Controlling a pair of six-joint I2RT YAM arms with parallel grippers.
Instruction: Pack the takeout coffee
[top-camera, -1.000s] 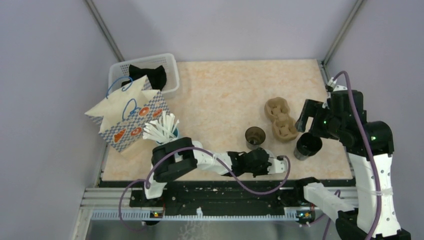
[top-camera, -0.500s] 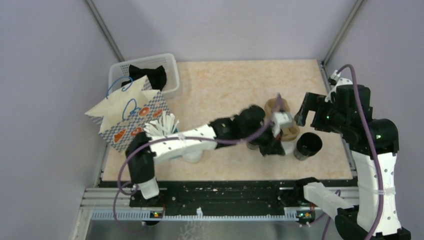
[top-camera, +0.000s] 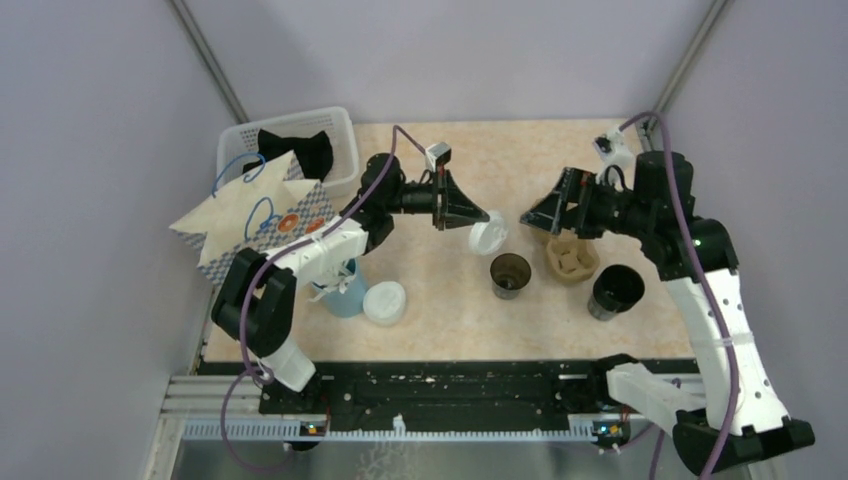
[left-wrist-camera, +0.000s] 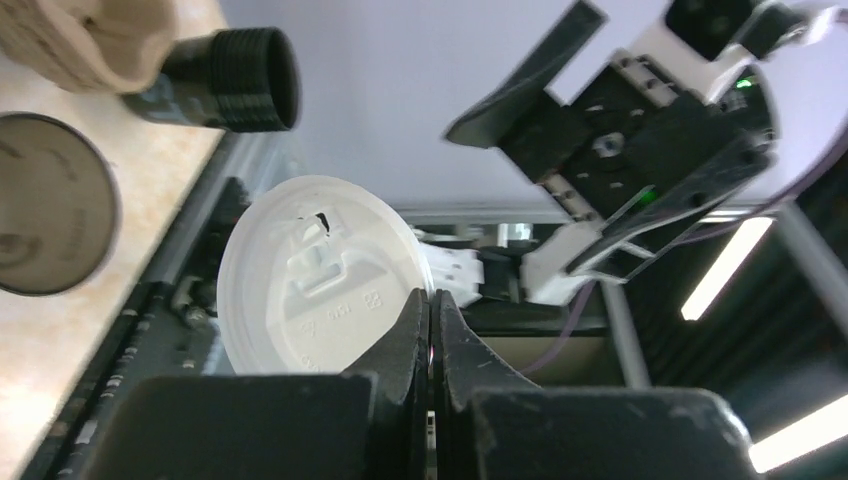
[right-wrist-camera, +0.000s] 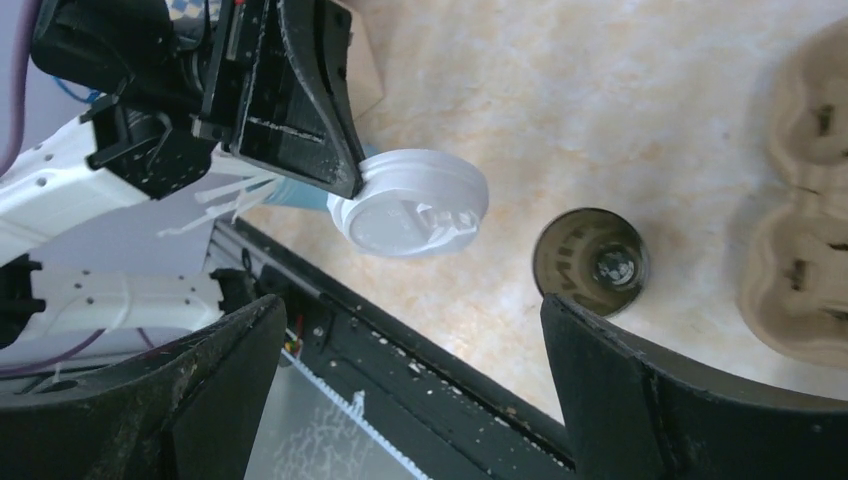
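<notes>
My left gripper (top-camera: 480, 216) is shut on the rim of a round white lid (top-camera: 487, 237) and holds it in the air above the table's middle. In the left wrist view the jaws (left-wrist-camera: 430, 305) pinch the lid (left-wrist-camera: 320, 275) at its edge. A dark brown cup (top-camera: 510, 275) stands open, with no lid on it, just below and right of the held lid; it also shows in the right wrist view (right-wrist-camera: 590, 262). No lidded cup is in view. My right gripper (top-camera: 535, 211) is wide open and empty, facing the lid (right-wrist-camera: 415, 205) from the right.
A lidless black cup (top-camera: 615, 291) stands at the right. A brown pulp cup carrier (top-camera: 570, 256) lies beside it. A second white lid (top-camera: 385, 302) lies next to the light blue straw cup (top-camera: 342, 297). A patterned paper bag (top-camera: 255, 235) and a white basket (top-camera: 335, 125) are at the left.
My left arm swung from the front edge, over the cups, up to the table's middle with the white lid. My right gripper tilted and moved left toward it.
</notes>
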